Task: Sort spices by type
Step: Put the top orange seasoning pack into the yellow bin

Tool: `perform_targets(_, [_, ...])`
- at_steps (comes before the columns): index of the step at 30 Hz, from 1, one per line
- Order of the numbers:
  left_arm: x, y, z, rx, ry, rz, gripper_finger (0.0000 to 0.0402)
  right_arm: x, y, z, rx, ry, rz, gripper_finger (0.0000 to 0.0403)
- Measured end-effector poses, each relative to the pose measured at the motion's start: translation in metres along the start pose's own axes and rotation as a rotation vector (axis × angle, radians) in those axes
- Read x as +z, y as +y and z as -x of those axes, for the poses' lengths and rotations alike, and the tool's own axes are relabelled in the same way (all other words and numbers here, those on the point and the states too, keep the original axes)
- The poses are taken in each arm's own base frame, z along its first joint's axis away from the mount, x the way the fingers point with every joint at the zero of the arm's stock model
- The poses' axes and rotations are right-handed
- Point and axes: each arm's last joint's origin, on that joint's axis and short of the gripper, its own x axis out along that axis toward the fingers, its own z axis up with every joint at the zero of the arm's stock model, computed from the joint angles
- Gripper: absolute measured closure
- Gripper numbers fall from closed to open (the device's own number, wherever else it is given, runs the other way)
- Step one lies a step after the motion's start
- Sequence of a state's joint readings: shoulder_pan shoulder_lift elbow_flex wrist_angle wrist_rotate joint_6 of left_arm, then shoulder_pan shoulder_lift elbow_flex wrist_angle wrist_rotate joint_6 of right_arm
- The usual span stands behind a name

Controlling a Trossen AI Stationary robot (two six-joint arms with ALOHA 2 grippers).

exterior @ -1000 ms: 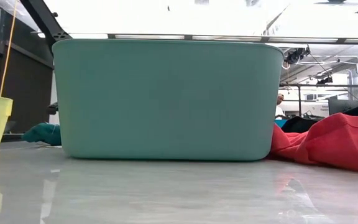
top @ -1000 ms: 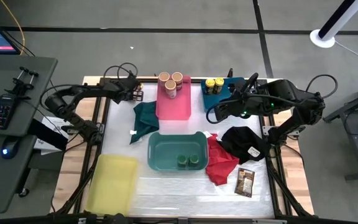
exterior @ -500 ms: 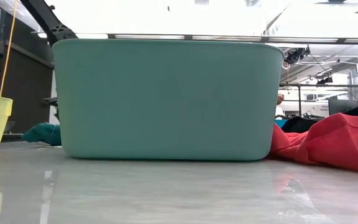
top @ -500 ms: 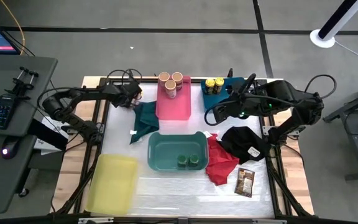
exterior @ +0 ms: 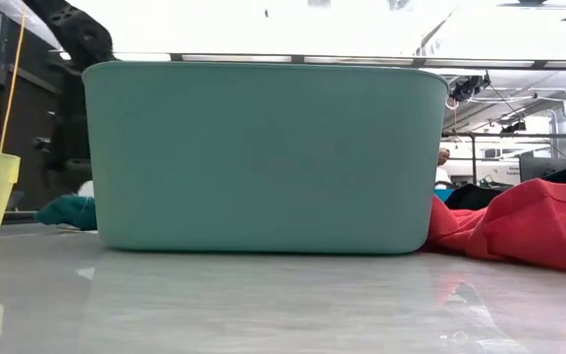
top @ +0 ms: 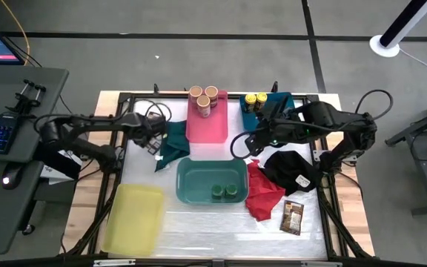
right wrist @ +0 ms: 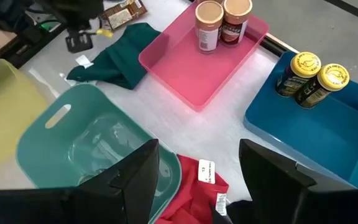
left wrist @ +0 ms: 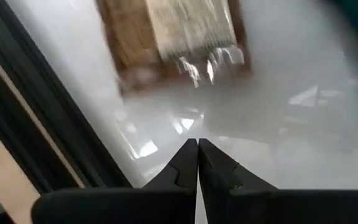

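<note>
While the left pincer (left wrist: 197,163), fingers pressed together, hangs over the worktop (top: 199,219) near a brown packet (left wrist: 178,31), the right pincer (right wrist: 197,180) hovers spread between the blue bin and the teal bin (right wrist: 73,146); tan-lidded jars (top: 204,99) sit in the pink bin (top: 207,127).

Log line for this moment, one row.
left hand: shut, over packet by green cloth | right hand: open, empty, between blue bin and teal bin

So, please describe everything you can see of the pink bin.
The pink bin is a shallow rectangular tray of glossy plastic with rounded corners, standing flat at the table's far edge. Tan-lidded jars stand upright at its far end; the rest is bare. The dark green cloth lies at its left side, the blue bin apart on its right.
</note>
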State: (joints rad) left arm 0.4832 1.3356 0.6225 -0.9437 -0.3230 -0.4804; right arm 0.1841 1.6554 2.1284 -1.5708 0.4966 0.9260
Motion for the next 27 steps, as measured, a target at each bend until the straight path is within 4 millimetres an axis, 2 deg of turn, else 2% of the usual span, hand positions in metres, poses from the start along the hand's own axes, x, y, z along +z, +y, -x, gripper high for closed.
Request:
perform_targets(2, [-0.005,-0.005,0.005,-0.037,-0.024,0.003,0.0401,0.000,0.000,0.000,0.000,0.000,0.003,0.0188])
perform_targets(5, [-0.002,-0.008,0.024,-0.070,-0.132,0.049,0.0401,0.000,0.000,0.000,0.000,0.000,0.010,0.0188])
perform_targets(8, [0.011,-0.003,0.043,-0.043,-0.273,0.098,0.0401,0.000,0.000,0.000,-0.002,-0.003,0.011,0.0188])
perform_targets(10, [0.022,0.004,0.047,-0.015,-0.338,0.131,0.0401,0.000,0.000,0.000,-0.003,-0.003,0.010,0.0188])
perform_targets(14, [0.043,0.019,0.031,-0.015,-0.339,0.292,0.0401,0.000,0.000,0.000,-0.004,-0.003,-0.001,0.0188])
perform_targets(17, [0.048,0.023,0.010,-0.016,-0.298,0.449,0.0401,0.000,0.000,0.000,-0.002,-0.002,-0.018,0.0188])
perform_targets(22, [0.044,0.019,-0.016,-0.010,-0.261,0.549,0.0401,-0.004,0.004,0.003,0.010,-0.001,-0.043,0.0188])
perform_targets(27, [0.035,0.013,-0.028,-0.005,-0.261,0.561,0.0401,-0.007,0.006,0.005,0.019,0.000,-0.038,0.0188])
